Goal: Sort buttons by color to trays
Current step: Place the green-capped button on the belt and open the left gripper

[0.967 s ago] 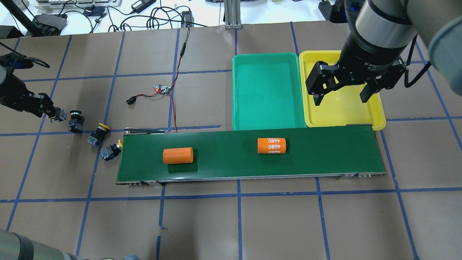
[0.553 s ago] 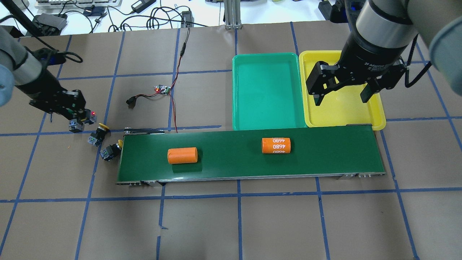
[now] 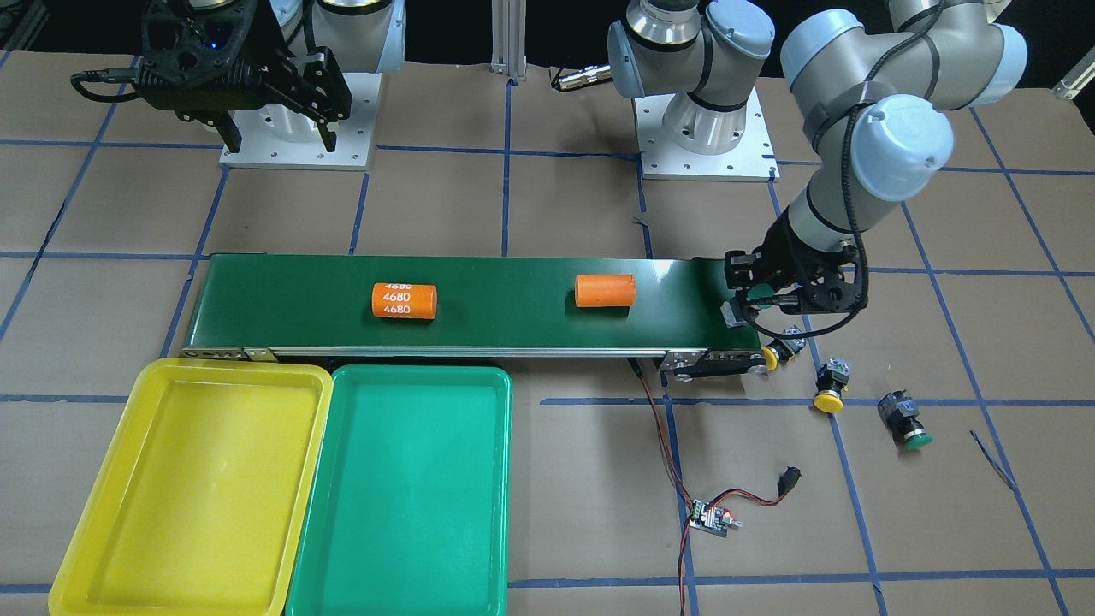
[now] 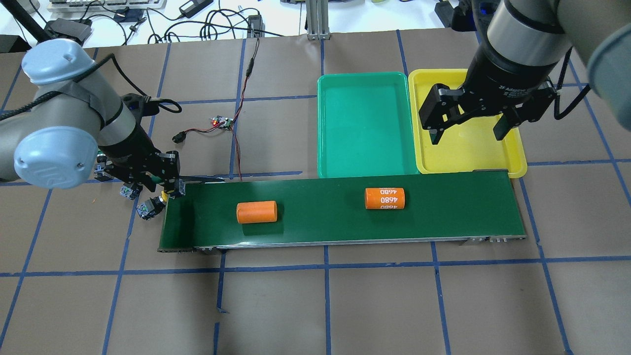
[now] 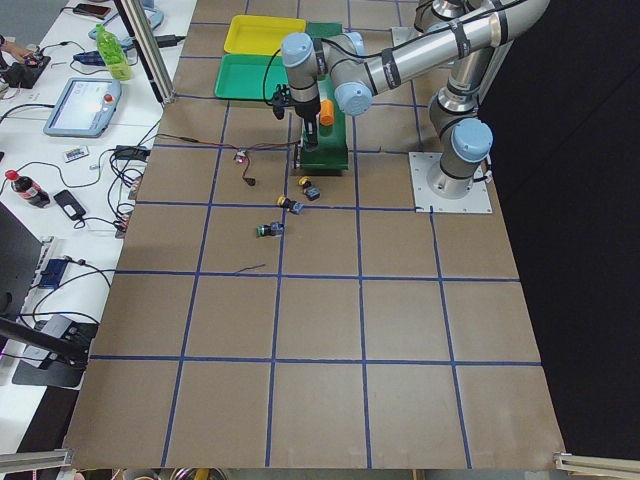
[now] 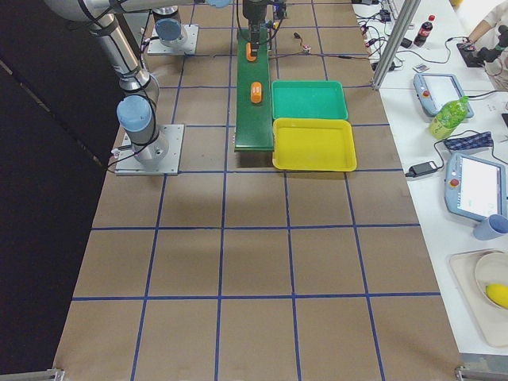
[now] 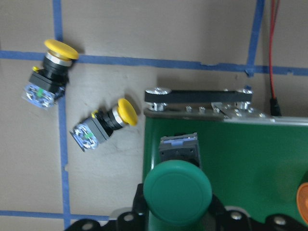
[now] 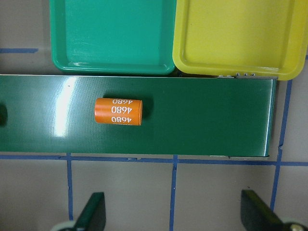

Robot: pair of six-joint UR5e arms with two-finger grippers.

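The left gripper [image 4: 167, 186] is clamped on a green button [image 7: 177, 192] over one end of the conveyor belt [image 4: 320, 217]. Two yellow buttons [image 7: 103, 126] and the other green button [image 3: 902, 419] lie just off that end. The right gripper [image 4: 466, 138] hangs spread wide, clear of the yellow tray [image 4: 463, 160], which sits beside the belt's far end.

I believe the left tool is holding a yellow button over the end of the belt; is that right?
Not quite: the button in the left tool is green, not yellow, as the left wrist view shows. It is indeed held over the end of the belt.
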